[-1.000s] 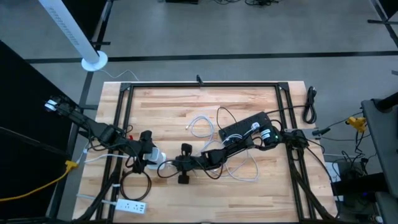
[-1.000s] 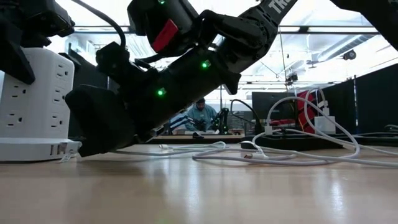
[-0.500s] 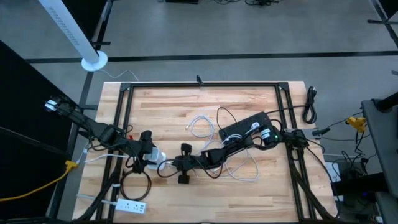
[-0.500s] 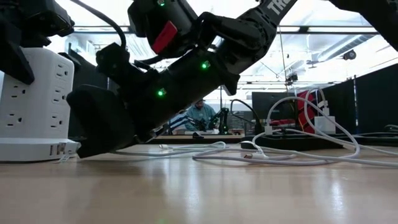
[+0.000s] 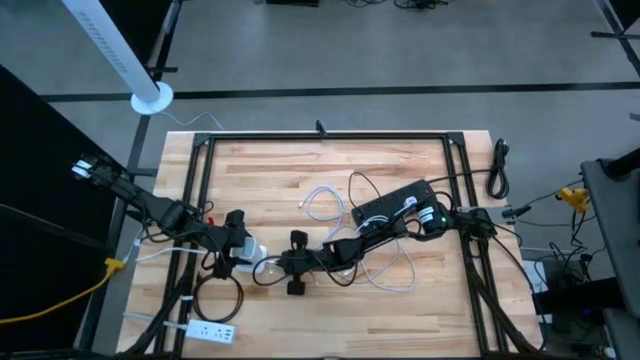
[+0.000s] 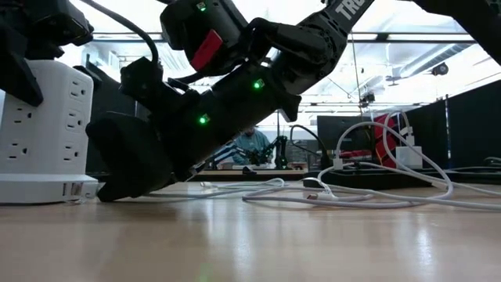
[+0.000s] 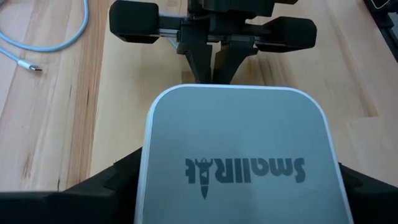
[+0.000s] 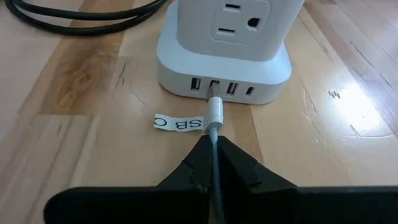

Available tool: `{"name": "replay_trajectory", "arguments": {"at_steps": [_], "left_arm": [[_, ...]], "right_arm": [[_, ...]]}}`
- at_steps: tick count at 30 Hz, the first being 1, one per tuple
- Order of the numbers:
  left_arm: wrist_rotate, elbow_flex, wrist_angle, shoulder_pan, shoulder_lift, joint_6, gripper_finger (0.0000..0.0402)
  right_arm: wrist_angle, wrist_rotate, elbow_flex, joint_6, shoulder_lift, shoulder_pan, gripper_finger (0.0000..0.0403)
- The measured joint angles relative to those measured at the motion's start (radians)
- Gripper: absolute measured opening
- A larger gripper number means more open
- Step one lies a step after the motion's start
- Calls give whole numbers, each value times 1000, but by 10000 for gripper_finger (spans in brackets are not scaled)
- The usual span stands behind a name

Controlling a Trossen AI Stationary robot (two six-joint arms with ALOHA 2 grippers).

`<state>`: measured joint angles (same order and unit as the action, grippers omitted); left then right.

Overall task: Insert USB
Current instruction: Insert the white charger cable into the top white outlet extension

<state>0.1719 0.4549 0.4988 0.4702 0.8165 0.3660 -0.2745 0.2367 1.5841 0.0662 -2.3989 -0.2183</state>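
Note:
A white power tower point(image 5: 252, 253) stands upright on the wooden table, left of centre; the low view shows its socket face point(image 6: 43, 117) and its wider base. My left gripper point(image 5: 240, 248) comes from the table's left and is shut on the tower. My right gripper point(image 5: 293, 266) lies low over the table on the tower's right, shut on a braided USB cable point(image 8: 216, 149). The cable's silver plug point(image 8: 214, 109) has its tip at a USB port in the tower's base point(image 8: 261, 68). My left gripper clasps the tower's upper body between its two fingers point(image 7: 115, 180), one on each side, reaching down at a slant from the table's left. The tower's top point(image 7: 239, 155) fills the space between them; its base stays on the table. My right gripper pinches the braided cable point(image 8: 214, 142) just behind the silver plug. The fingers lie along the cable, slanting down, coming from the table's right. The plug sticks out ahead of the fingertips, its tip at the second port from the left in the base.
A black power strip point(image 5: 395, 205) with white cables point(image 5: 325, 200) lies right of centre. A white strip point(image 5: 210, 330) and a black cable loop point(image 5: 215, 295) sit near the front left. A white paper label point(image 8: 179, 122) lies before the tower's base. Metal frame rails border the table.
My right gripper has sunk slightly toward the table beside the tower's base; the tower and my left gripper have kept still.

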Motion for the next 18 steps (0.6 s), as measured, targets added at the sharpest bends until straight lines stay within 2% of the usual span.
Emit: {"name": "replay_trajectory", "arguments": {"at_steps": [10, 18], "left_arm": [[0, 0, -3, 0, 0, -8, 277], [1, 0, -4, 0, 0, -7, 277]], "right_arm": [[-6, 22, 6, -53, -2, 1, 0], [-16, 80, 12, -99, -3, -2, 0]]}}
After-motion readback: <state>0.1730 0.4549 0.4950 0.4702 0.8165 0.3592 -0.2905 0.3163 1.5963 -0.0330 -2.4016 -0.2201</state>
